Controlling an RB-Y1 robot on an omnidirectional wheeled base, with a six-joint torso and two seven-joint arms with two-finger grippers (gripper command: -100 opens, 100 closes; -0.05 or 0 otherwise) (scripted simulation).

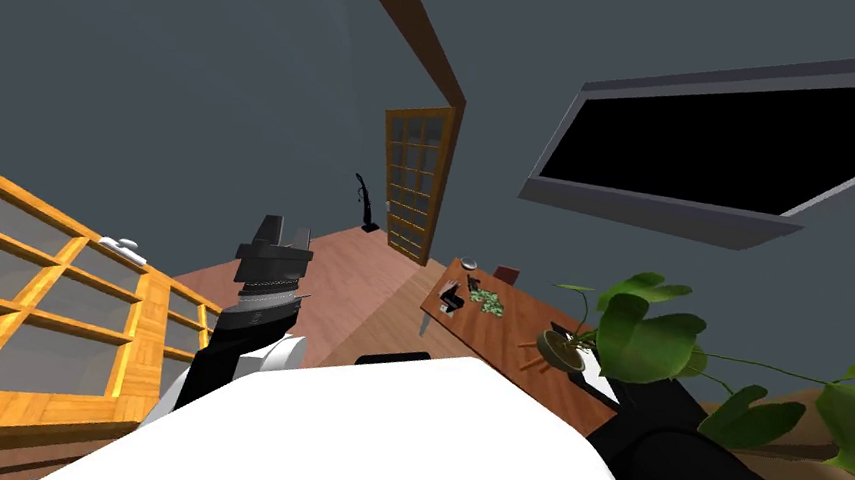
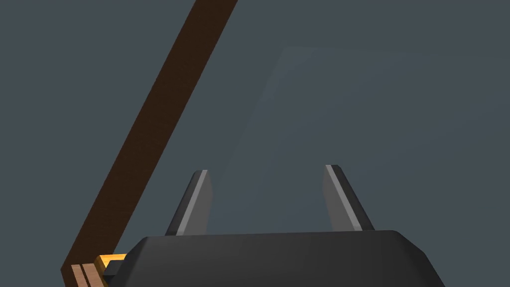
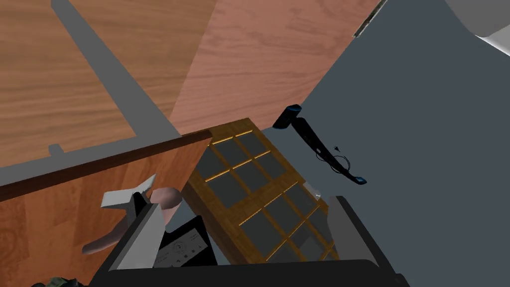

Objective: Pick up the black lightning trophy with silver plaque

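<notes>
On the brown wooden table ahead and to my right stands a small black object with a pale plate, likely the trophy. In the right wrist view a black piece with a light grey plaque sits close beside one finger of my right gripper. That gripper is open and nothing is between its fingers. My left gripper is raised at my left, far from the table. In its wrist view the left gripper is open and empty.
On the table there are also green bits, a small plate and a potted plant at the near end. A wooden glass-paned door and an upright vacuum stand beyond. A glass-paned wooden door is at my left.
</notes>
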